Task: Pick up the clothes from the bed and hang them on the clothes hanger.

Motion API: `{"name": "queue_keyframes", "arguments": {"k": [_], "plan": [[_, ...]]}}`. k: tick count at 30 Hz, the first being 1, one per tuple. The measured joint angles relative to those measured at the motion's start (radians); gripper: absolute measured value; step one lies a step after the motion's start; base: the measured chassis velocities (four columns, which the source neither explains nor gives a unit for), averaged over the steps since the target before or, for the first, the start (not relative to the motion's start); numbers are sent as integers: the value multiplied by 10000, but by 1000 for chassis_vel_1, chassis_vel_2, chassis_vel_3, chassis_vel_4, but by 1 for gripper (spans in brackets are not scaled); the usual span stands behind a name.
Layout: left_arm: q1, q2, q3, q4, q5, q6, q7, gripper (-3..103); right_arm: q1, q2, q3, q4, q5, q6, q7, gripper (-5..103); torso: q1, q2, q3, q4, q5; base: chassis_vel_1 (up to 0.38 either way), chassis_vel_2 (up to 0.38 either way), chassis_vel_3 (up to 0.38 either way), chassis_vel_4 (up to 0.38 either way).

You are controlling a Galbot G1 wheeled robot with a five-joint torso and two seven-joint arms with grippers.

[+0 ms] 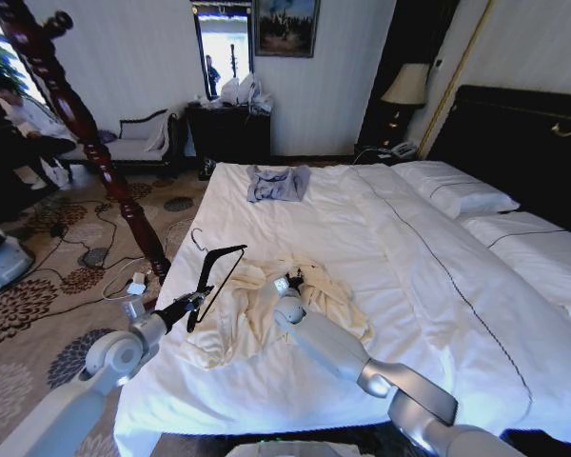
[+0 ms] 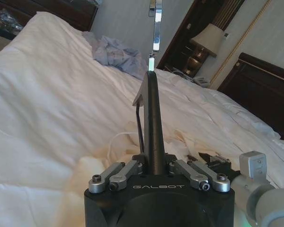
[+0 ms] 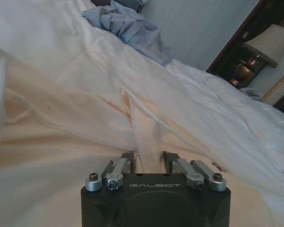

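Note:
The cream clothes [image 1: 335, 303] lie crumpled on the near left part of the white bed [image 1: 428, 286]. My right gripper [image 1: 290, 283] rests on top of them. In the right wrist view that gripper [image 3: 146, 158] is closing on a ribbed edge of the clothes [image 3: 61, 142]. To the left, my left gripper [image 1: 198, 303] is shut on the black clothes hanger [image 1: 225, 271], held just above the bed's left edge. In the left wrist view the clothes hanger [image 2: 154, 118] rises from the left gripper [image 2: 155, 163], its silver hook [image 2: 155, 28] pointing away. The clothes [image 2: 104, 165] lie just beyond.
A folded grey-blue garment [image 1: 278, 182] lies farther up the bed. A reddish-brown wooden pole [image 1: 86, 124] stands by the bed's left side, with cables and a white box [image 1: 136, 288] on the carpet at its foot. Pillows [image 1: 462, 195] and a black headboard [image 1: 523, 143] are at right.

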Motion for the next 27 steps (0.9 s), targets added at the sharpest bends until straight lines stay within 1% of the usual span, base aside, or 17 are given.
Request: {"name": "queue_keyframes", "arguments": {"k": [1, 2, 3, 4, 7, 8, 9, 16, 19, 21, 26, 27], "plan": [[0, -9, 17, -6, 10, -5, 0, 18, 0, -16, 33, 1, -45, 24, -6, 30, 0, 0, 0, 0, 0, 0, 0, 0, 0], [0, -9, 17, -6, 10, -5, 0, 18, 0, -16, 33, 1, -45, 24, -6, 30, 0, 0, 0, 0, 0, 0, 0, 0, 0], [-1, -14, 27, -8, 18, -9, 1, 18, 0, -40, 62, 12, -71, 56, -13, 24, 0, 0, 0, 0, 0, 0, 0, 0, 0], [-9, -18, 38, -7, 25, -12, 1, 18, -12, -81, 103, 69, -86, 101, -26, 24, 0, 1, 0, 0, 0, 0, 0, 0, 0], [-68, -18, 47, 3, 26, -23, 2, 18, -47, -246, 145, 335, -49, 171, -82, 8, 0, 0, 0, -1, 0, 0, 0, 0, 0], [-68, -18, 47, 3, 26, -23, 2, 18, -47, -246, 145, 335, -49, 171, -82, 8, 0, 0, 0, -1, 0, 0, 0, 0, 0], [-82, -18, 53, 8, 26, -24, 2, 18, -59, -314, 148, 444, -17, 192, -112, 3, 0, 0, 0, -1, 0, 0, 0, 0, 0], [-158, -34, 144, 11, 58, -34, -1, 18, -172, -539, 136, 844, 67, 373, -373, -2, 0, 0, 0, -1, 0, 0, 0, 0, 0], [-186, -37, 184, 7, 70, -35, -10, 18, -207, -544, 110, 946, 130, 434, -451, 14, 0, 0, 0, 0, 0, 0, 0, 0, 0], [-187, -37, 186, 6, 73, -35, -12, 18, -207, -535, 110, 946, 131, 442, -451, 14, 0, 0, -1, 0, 0, 0, 0, 0, 0], [-122, -42, 159, -12, 89, -44, -14, 18, -165, -504, 87, 945, 143, 459, -449, 41, 0, 0, 0, 0, 0, 0, 0, 0, 0], [-122, -42, 159, -12, 89, -44, -14, 18, -165, -504, 87, 945, 143, 459, -449, 41, 0, 0, 0, 0, 0, 0, 0, 0, 0]]}}
